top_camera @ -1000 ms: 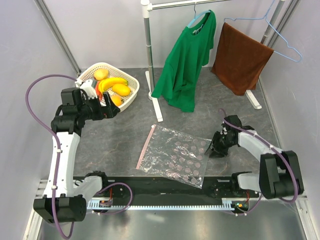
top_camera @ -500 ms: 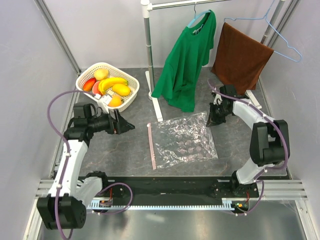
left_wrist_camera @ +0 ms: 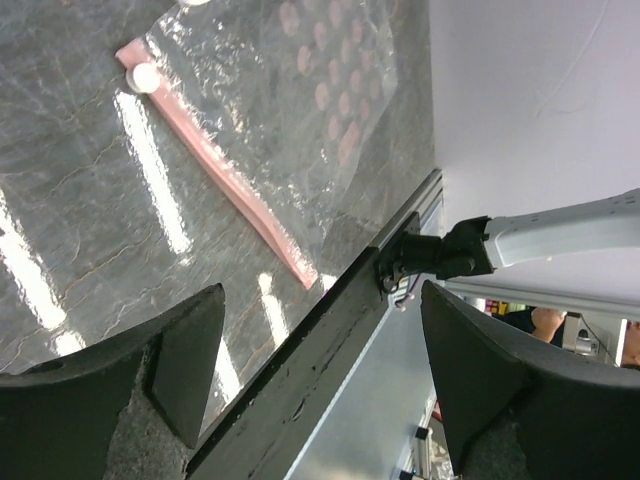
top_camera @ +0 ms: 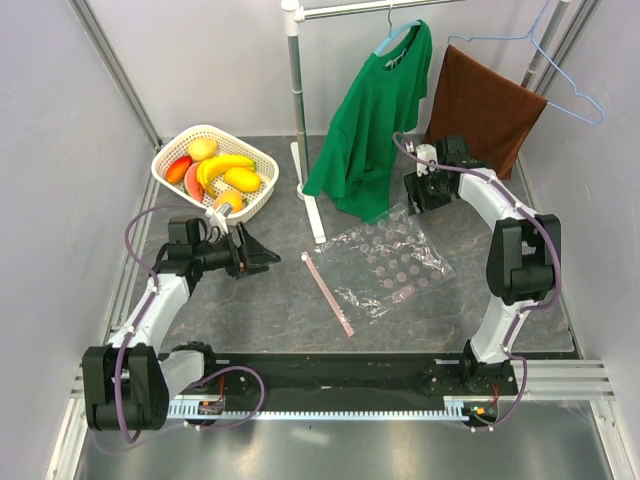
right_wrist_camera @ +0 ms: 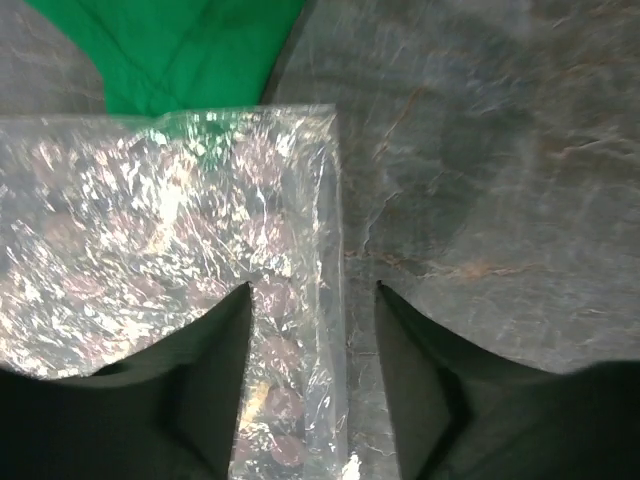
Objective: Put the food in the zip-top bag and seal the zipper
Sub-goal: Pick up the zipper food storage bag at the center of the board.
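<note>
Dragged farther from the arms, the zip-top bag (top_camera: 392,270) now lies twisted, its zipper (top_camera: 328,295) slanting toward the near right.
Right gripper (right_wrist_camera: 313,290) straddles the bag's far corner, fingers apart. Left gripper (left_wrist_camera: 321,295) gapes wide, empty, left of the zipper. Food (top_camera: 222,170) sits in the white basket (top_camera: 175,148), far left.

Bare worktop (top_camera: 250,310) lies open between the left gripper (top_camera: 265,256) and the bag (top_camera: 390,270). The rack foot (top_camera: 313,212) and the shirt (top_camera: 372,140) narrow the way; the shirt's hem hangs close by the right gripper (top_camera: 412,196). The basket (top_camera: 262,192) stands just beyond the left gripper.
</note>
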`<state>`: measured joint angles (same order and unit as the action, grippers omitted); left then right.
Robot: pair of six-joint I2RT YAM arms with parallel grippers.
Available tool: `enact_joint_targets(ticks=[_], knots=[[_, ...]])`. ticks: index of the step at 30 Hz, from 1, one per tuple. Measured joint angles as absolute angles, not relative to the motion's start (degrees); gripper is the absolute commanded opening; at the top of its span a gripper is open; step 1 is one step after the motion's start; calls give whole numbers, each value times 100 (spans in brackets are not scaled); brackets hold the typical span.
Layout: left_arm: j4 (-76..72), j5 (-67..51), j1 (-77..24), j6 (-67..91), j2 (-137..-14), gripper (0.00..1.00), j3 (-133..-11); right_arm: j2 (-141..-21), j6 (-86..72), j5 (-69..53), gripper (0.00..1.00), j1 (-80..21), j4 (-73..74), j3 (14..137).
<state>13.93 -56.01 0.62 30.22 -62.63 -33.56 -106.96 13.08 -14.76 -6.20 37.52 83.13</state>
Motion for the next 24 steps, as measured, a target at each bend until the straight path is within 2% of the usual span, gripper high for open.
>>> enact_joint_targets(ticks=[4, 6, 10, 15, 18, 20, 22, 23, 24], knots=[[1238, -5599, 80, 3175, -5883, 94, -3358, -10304, 1597, -1719, 76, -410, 3771, 8254], [1245, -5586, 119, 3175, -5531, 98, -3393, -9736, 1809, -1927, 85, -244, 3885, 7999], [1358, -5256, 180, 3153, -4591, 100, -3638, -8053, 2281, -2112, 85, -248, 4119, 7343], [1514, -4300, 180, 3151, -3695, 100, -4106, -6386, 2930, -1946, 85, -1916, 4182, 6517], [1673, -3695, 180, 3190, -3435, 98, -4250, -6184, 3114, -1500, 80, -3072, 4289, 6051], [1787, -3411, 183, 3214, -3415, 98, -4283, -6473, 3076, -1011, 79, -3861, 4348, 5968], [1914, -3249, 187, 3251, -3470, 97, -4283, -6895, 2989, -613, 84, -4515, 4338, 5983], [1984, -3162, 187, 3280, -3507, 97, -4283, -7194, 2921, -412, 98, -4836, 4357, 6034], [2043, -3129, 187, 3301, -3535, 97, -4283, -7467, 2869, -333, 98, -5063, 4353, 6101]])
